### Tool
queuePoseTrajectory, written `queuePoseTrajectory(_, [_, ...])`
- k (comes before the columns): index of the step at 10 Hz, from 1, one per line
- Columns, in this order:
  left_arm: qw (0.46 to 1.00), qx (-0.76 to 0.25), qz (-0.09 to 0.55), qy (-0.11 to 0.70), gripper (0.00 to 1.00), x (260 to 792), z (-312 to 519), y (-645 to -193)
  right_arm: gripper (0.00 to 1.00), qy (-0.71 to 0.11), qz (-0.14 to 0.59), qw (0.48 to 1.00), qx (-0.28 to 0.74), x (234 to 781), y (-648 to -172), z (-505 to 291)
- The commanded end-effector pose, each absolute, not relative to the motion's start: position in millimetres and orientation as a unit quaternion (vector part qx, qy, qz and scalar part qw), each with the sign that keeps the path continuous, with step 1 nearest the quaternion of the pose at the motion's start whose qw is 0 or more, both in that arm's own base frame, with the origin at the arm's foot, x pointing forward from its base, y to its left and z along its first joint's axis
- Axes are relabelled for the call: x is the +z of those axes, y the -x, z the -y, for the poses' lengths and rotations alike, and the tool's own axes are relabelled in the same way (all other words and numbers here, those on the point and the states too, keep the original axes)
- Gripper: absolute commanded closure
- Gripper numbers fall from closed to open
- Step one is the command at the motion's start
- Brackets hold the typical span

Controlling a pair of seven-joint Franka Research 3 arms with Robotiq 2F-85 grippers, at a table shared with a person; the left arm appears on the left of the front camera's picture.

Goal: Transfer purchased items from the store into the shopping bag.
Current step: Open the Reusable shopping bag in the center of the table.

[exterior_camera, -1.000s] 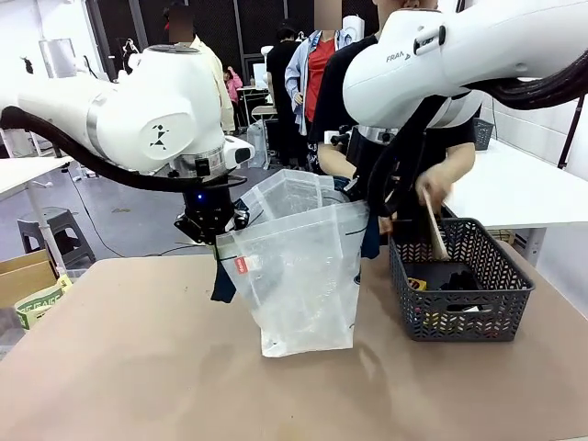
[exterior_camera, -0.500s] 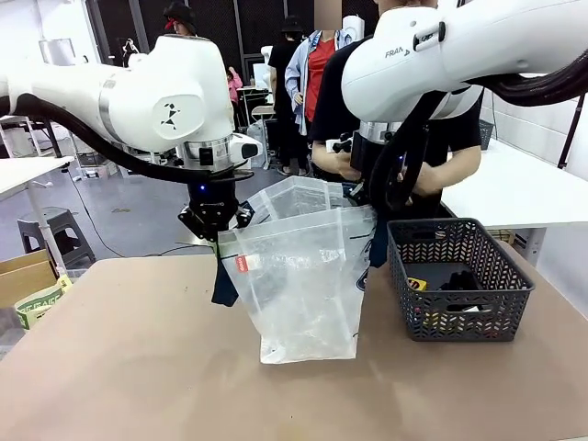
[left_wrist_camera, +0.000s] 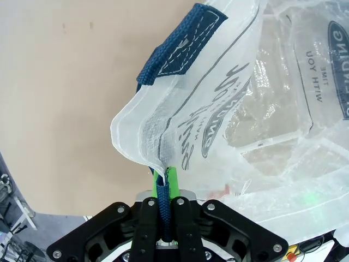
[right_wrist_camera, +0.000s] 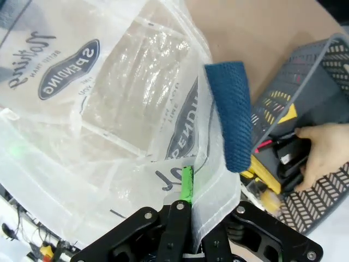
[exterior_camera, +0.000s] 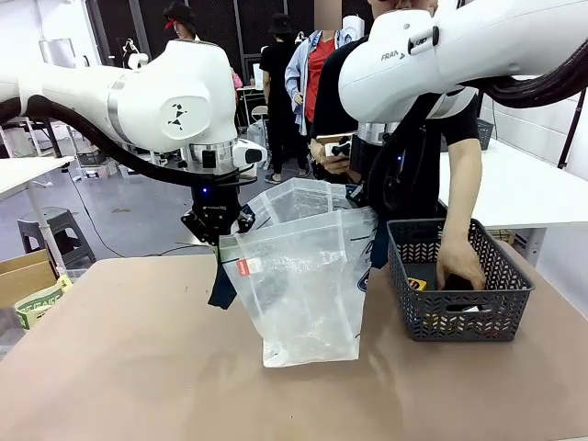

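Now, front view, shopping bag (exterior_camera: pixel 303 285): centre of frame, base on the counter (exterior_camera: pixel 138 367), mouth held open on top. It is translucent and crinkled, with a red tag (exterior_camera: pixel 242 266) at its left edge, and seemingly empty, though the plastic blurs the inside.
Front view, left pincer (exterior_camera: pixel 217 223): closed on the bag's upper left edge, a navy strap (exterior_camera: pixel 221 285) hanging below.
Front view, store (exterior_camera: pixel 459 323): dark lattice basket at right of frame, just beside the bag; a person's hand (exterior_camera: pixel 459 266) reaches inside among dark and yellow items (exterior_camera: pixel 418 284).
Left wrist view, grip: green pads (left_wrist_camera: pixel 172 183) clamp strap and plastic rim at bottom centre; cursive lettering (left_wrist_camera: pixel 240 82) and an oval logo (left_wrist_camera: pixel 218 128) cross the wall.
Right wrist view, right pincer (right_wrist_camera: pixel 188 188): shut on the opposite rim, bottom centre; a blue strap (right_wrist_camera: pixel 232 114) hangs toward the store at right.
Step in hand: holding the bag open for the person's items. I judge it is best done with both rims high, taut and well apart, mouth toward the basket.
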State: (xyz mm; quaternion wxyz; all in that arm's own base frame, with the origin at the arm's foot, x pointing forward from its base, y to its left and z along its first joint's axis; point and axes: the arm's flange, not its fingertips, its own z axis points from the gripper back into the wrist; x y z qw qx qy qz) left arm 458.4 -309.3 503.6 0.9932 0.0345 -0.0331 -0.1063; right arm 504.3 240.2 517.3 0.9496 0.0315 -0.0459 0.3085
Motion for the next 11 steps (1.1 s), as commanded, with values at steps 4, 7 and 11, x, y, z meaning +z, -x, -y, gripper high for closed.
queuePoseTrajectory(4, [0.994, -0.1, 0.034, -0.035, 1.0, 506.0, 306.9, -458.5, 1.0, -0.031, 0.043, 0.95, 0.308, 518.1, -502.8, -240.3])
queuePoseTrajectory(7, [0.994, -0.1, 0.034, -0.035, 1.0, 506.0, 306.9, -458.5, 1.0, -0.031, 0.043, 0.95, 0.308, 518.1, -502.8, -240.3])
queuePoseTrajectory(11, [0.994, -0.1, 0.034, -0.035, 1.0, 506.0, 306.9, -458.5, 1.0, -0.031, 0.043, 0.95, 0.308, 518.1, -502.8, -240.3])
